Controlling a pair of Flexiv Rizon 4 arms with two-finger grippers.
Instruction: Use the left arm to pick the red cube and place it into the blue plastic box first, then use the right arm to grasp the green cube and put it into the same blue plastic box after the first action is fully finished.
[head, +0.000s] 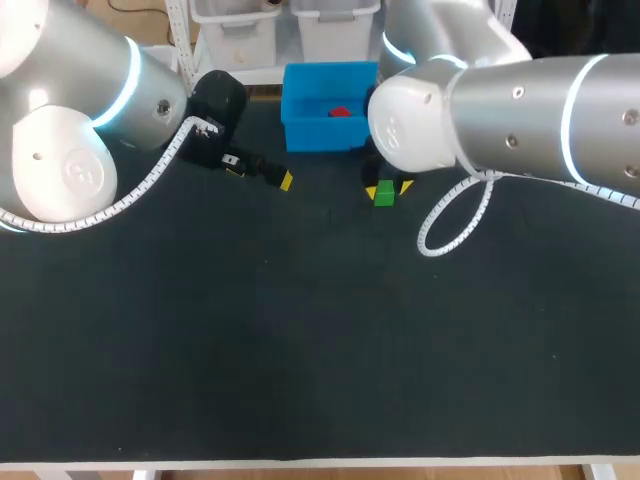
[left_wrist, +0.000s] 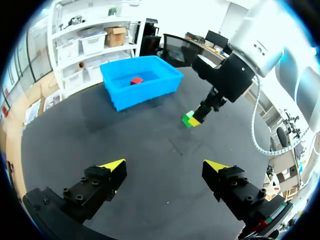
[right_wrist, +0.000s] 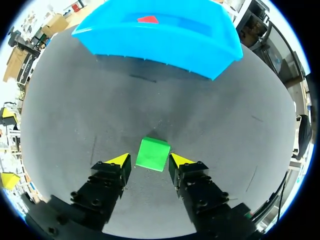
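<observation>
1. Red cube (head: 340, 111): it lies inside the blue plastic box (head: 300, 135), on its floor. The first part of the task is judged complete.
2. Green cube (right_wrist: 152, 154): it rests flat on the desk (head: 320, 350), just in front of the box and apart from it.
3. Right hand (right_wrist: 150, 159): it is set low over the green cube, with one yellow-tipped finger on each side. A thin gap is seen at one finger at least, so the hand is recorded as open and not yet gripping.
4. Left hand (left_wrist: 165, 165): its fingers are spread wide with nothing between them. It is held above the desk, well apart from the green cube.
5. Handling, as judged: the green cube is taken to be small, light and rigid, with flat parallel faces. No crushing or sagging is expected under a moderate squeeze. The faces look smooth, so some slip is possible if the grip is light. The material cannot be told.
6. Point of hold, as judged: the two opposite side faces next to the fingers should be taken at about mid-height, with the pads flat on the faces rather than on edges or corners. A slight skew between cube and fingers cannot be ruled out, and the cube may turn a little as the fingers close.
</observation>
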